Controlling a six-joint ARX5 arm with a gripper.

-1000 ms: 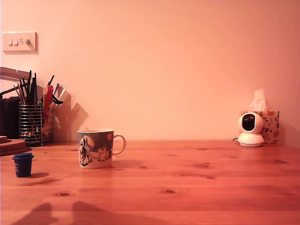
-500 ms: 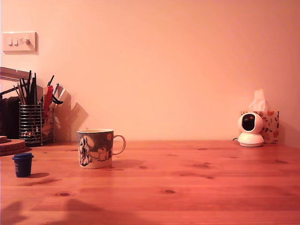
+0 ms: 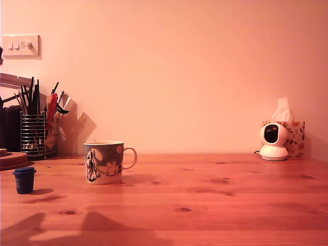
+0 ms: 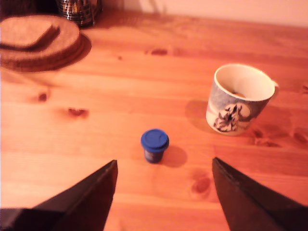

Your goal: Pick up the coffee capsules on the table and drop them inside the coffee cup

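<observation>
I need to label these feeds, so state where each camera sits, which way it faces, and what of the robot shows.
Exterior view: low at table height, facing the wall across the wooden table; blue coffee capsule at its left, mug beside it; only a dark sliver of the robot visible at the left edge, plus shadows.
Wrist view: on the arm, looking forward and down at the table; open gripper with dark fingers framing the capsule.
Shared: capsule, mug, wire-mesh utensil holder.

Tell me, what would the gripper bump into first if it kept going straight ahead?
Probably the blue capsule: it stands on the table between the open gripper fingers and just ahead of them. Depth is hard to judge.
</observation>
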